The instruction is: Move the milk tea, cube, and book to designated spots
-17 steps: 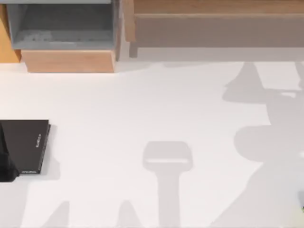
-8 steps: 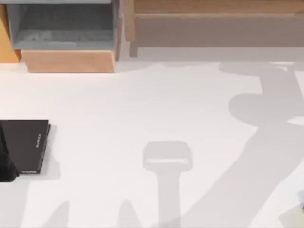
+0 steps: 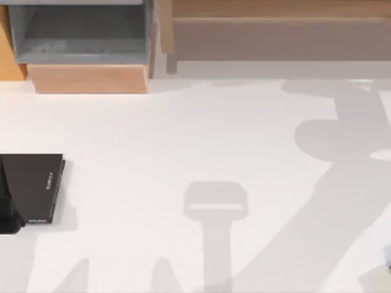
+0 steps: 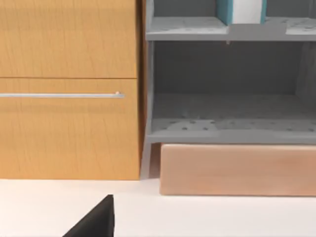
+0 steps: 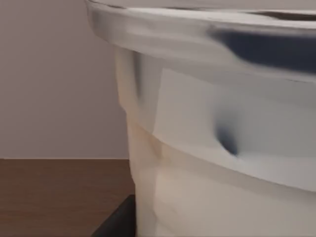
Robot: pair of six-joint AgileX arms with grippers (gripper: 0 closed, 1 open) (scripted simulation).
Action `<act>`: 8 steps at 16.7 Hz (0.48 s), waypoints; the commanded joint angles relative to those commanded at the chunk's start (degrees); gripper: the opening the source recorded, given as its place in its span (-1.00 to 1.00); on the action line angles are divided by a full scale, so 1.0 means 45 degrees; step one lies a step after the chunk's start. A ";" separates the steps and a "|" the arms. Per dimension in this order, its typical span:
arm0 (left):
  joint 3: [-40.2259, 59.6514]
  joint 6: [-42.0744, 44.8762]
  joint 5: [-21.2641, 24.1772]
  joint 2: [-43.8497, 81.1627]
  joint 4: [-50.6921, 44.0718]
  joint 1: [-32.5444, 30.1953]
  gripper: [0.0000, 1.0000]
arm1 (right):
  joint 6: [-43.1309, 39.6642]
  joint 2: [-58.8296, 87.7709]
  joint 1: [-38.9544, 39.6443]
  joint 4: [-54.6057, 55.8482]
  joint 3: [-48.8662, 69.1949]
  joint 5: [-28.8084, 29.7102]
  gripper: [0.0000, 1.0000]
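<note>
The milk tea (image 5: 217, 148), a pale cup with a wide rim, sits very close in the right wrist view. One dark finger (image 5: 116, 222) of my right gripper lies against its base, so the gripper is shut on it. The book (image 4: 223, 10), teal with white page edges, stands upright on the upper level of the grey shelf (image 4: 227, 131). The cube is out of view. A dark part of my left arm (image 3: 6, 207) sits at the table's left edge, over a flat black book (image 3: 33, 183).
The grey shelf (image 3: 79, 36) stands at the back left with a wooden block (image 3: 88, 78) under it and an orange cabinet (image 4: 69, 98) beside it. A long wooden shelf (image 3: 275, 33) runs along the back. Arm shadows cross the table's right half.
The right arm's shadow swung toward the back of the table between one second and half a second ago. Nothing has shifted since.
</note>
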 joint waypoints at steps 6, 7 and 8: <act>0.0000 0.0000 0.0000 0.0000 0.0000 0.0000 1.00 | 0.0000 0.0000 0.0000 0.0000 0.0000 0.0000 -0.51; 0.0000 0.0000 0.0000 0.0000 0.0000 0.0000 1.00 | 0.0000 0.0000 0.0000 0.0000 0.0000 0.0000 -0.66; 0.0000 0.0000 0.0000 0.0000 0.0000 0.0000 1.00 | 0.0000 0.0000 0.0000 0.0000 0.0000 0.0000 -0.81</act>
